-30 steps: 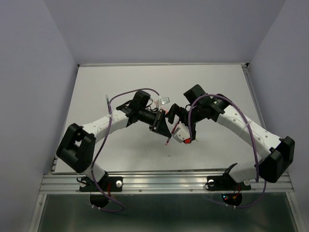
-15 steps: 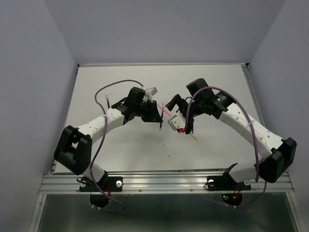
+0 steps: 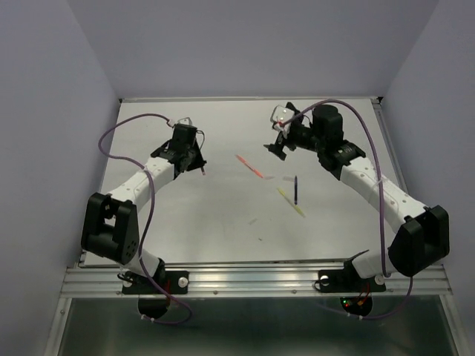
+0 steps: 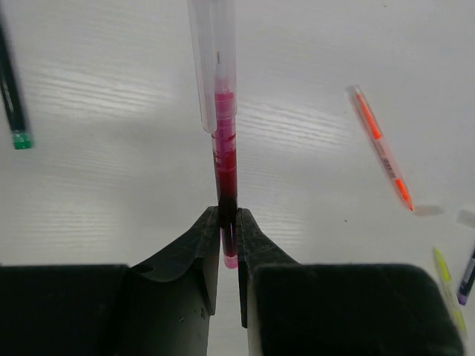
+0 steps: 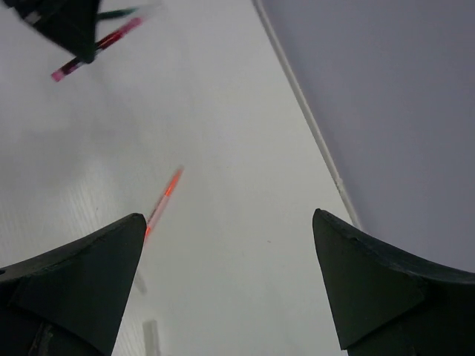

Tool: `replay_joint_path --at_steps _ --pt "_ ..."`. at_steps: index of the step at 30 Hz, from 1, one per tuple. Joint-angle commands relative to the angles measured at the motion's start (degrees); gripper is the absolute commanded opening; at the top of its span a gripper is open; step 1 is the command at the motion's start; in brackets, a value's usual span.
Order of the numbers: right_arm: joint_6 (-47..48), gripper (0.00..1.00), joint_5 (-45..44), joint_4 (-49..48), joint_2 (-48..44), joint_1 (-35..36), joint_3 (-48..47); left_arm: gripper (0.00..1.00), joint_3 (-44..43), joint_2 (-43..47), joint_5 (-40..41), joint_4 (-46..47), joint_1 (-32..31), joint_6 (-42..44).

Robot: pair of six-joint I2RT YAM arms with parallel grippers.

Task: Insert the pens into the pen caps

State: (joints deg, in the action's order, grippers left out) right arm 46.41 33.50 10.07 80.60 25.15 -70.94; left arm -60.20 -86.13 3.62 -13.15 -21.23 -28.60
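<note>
The left jaws are pinched narrow on the red pen (image 4: 225, 159), gripping it close to its pink tail end. The pen points straight out ahead of them, held above the far left part of the surface (image 4: 111, 222). A pale translucent pen cap (image 4: 213, 67) sits over the pen's far end (the red barrel shows through the lower part of the tube). This pairing looks done or all but done, though I cannot tell how fully the cap is seated. The right jaws stand wide apart with nothing between them, raised over the far right of the surface.

Four pens lie loose and, as far as I can see, all but the green-black one are uncapped:
- The dark green-black pen (image 4: 9, 81) lies off to the left of the held pen.
- The orange-pink pen (image 3: 250, 166) lies near the middle, between the two arms.
- The dark blue pen (image 3: 295, 189) and the yellow pen (image 3: 291, 202) lie close together nearer the right arm, perhaps touching.

By my judgement two pens of five are dealt with and three are left.

That makes five pens, one of each colour. For caps, there are the ones on the red and green-black pens, plus two faint loose ones: one cap (image 4: 427, 211) just beside the orange-pink pen's tip and another cap (image 3: 252, 220) nearer the arms' bases. More may lie there, too pale against the white to tell.
</note>
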Motion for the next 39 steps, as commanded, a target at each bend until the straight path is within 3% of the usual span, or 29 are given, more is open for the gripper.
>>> replay_joint_path --at_steps 1,5,11,24,39 --pt "-38.2 1.0 -25.5 -30.2 0.9 -0.5 5.5 0.0 -4.1 -2.6 6.2 -2.0 3.7 2.0" --pt "-50.0 1.0 -42.7 -24.9 5.6 -2.8 1.0 0.0 -9.0 -7.2 9.3 -5.7 6.8 6.7" --pt "-59.9 1.0 -41.4 -22.8 6.8 -7.6 3.3 0.0 -10.0 -9.9 8.3 -5.9 10.9 9.3" --pt "-54.8 1.0 -42.3 -19.2 5.0 -8.7 6.5 0.0 -10.8 -16.7 8.1 -4.2 14.6 15.5" --pt "-51.4 1.0 -44.0 -19.0 5.5 -9.8 6.2 0.0 -14.8 -23.1 8.6 -5.6 16.4 15.6"
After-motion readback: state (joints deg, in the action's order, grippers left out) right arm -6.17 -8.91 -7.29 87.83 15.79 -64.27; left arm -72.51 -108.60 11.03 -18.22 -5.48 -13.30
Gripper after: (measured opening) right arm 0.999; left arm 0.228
